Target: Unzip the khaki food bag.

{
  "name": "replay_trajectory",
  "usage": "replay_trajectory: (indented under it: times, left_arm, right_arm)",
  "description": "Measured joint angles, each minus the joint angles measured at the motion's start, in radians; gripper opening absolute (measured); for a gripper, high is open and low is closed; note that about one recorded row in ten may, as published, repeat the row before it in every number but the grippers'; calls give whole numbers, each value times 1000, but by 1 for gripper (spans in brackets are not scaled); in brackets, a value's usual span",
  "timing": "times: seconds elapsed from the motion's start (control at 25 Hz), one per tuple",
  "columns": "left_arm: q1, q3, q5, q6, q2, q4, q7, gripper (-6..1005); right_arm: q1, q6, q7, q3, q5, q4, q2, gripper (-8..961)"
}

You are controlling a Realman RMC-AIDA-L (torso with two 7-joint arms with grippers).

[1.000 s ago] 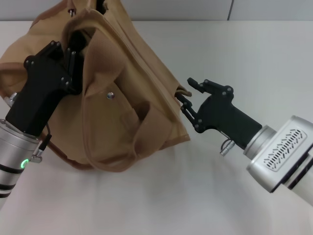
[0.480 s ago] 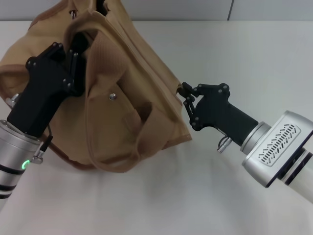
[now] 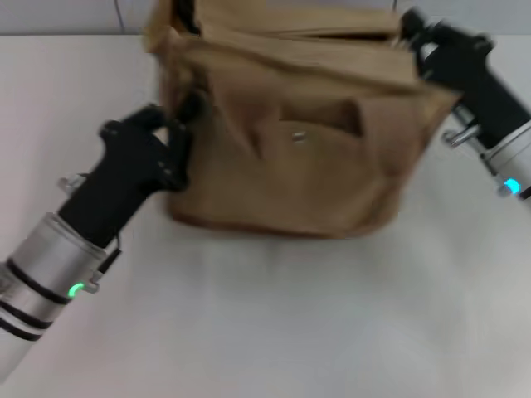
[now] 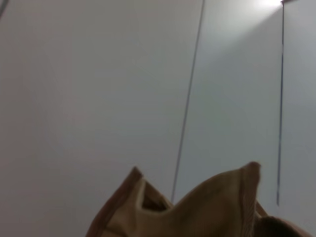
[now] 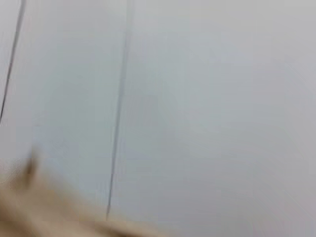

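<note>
The left gripper (image 3: 184, 124) pressed against the left end of the khaki food bag (image 3: 299, 157); its jaws were nearly shut. The bag stood upright on the white worktop (image 3: 290, 323), snap pocket forward. The right gripper (image 3: 412, 26) met the bag's upper right corner, jaws likewise nearly shut.

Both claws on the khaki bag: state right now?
Left claw: at the boxy tan canvas bag's left end, closed on it.
Right claw: at its top right corner, closed on it.
</note>
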Motion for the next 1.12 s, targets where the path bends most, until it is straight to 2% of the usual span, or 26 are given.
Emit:
replay_trajectory:
  times: [0.12,0.24,0.44,0.64,0.68,0.76,0.84,0.92,1.04,1.12]
  left_arm:
    - [-16,40,3,-51,-1,-1,-26,70]
    - [-16,47,2,-90,0,9,-73,70]
    - [13,41,-2,-57,2,36,-71,171]
    - [51,87,3,73,10,170,-111,367]
    - [58,109,5,95,11,212,-132,406]
    - [73,174,17,128,17,320,-209,488]
    - [81,283,56,168,38,440,-320,571]
    - [77,388,92,216,72,505,-385,640]
    - [63,501,113,284,116,528,-422,724]
    - [58,544,116,306,122,539,-425,780]
  right_arm:
    - [15,-65,160,7,5,-80,0,41]
    - [2,-93,191,23,19,-90,2,43]
    - [-48,-178,219,30,22,-92,0,120]
    - [-124,-400,400,0,8,-198,-13,198]
    - [-135,-458,454,-31,-8,-246,-17,213]
    - [-148,-583,538,-144,-64,-353,-34,309]
    - [-155,-691,574,-309,-129,-423,-59,406]
    - [-158,-756,563,-468,-176,-448,-80,491]
    - [-161,-767,540,-622,-194,-459,-85,601]
    - [-161,-744,539,-664,-195,-466,-73,674]
